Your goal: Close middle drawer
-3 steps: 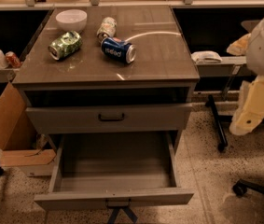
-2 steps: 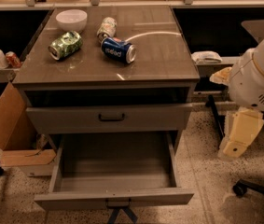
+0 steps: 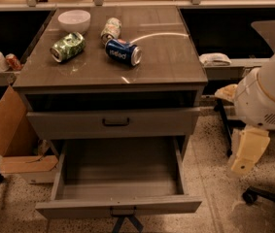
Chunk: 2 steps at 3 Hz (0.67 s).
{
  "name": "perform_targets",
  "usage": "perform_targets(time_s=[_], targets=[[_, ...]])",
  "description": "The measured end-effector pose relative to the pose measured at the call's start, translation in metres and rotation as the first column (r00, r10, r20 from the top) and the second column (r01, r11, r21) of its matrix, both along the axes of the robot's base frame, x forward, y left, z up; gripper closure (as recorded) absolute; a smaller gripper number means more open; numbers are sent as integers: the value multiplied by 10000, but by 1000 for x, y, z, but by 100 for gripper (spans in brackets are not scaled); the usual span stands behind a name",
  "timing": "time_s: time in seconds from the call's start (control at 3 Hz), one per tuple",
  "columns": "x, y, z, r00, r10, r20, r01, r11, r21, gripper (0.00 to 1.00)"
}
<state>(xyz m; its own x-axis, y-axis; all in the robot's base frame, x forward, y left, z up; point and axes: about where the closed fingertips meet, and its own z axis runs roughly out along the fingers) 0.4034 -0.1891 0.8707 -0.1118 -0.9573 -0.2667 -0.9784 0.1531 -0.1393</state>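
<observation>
The middle drawer (image 3: 118, 206) is pulled far out of the grey-brown cabinet. Its low flat front faces me, with a small dark bar handle (image 3: 122, 211) at centre. Its plain grey inner tray (image 3: 120, 169) holds nothing. Above it, the taller-fronted drawer (image 3: 112, 123) is pushed in. My gripper (image 3: 240, 165) hangs at the end of the white arm (image 3: 268, 96), to the right of the cabinet. It is higher than the open drawer and apart from it.
On the cabinet top (image 3: 166, 57) lie a white bowl (image 3: 74, 19), a green can (image 3: 68, 46), a blue can (image 3: 122, 51) and a pale can (image 3: 111, 29). A cardboard box (image 3: 10, 135) stands on the left. A chair base (image 3: 268, 195) is on the floor at the right.
My arm has swung down and to the left, bringing the gripper lower and closer to the cabinet's right side. The drawer has not moved.
</observation>
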Motion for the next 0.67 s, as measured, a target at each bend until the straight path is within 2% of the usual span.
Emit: perform_targets(time_s=[0.33, 0.67], targets=[[-15, -1, -59, 9978, 543, -375, -522, 9972, 539, 0], [-38, -4, -126, 9913, 1019, -837, -902, 9869, 1334, 0]])
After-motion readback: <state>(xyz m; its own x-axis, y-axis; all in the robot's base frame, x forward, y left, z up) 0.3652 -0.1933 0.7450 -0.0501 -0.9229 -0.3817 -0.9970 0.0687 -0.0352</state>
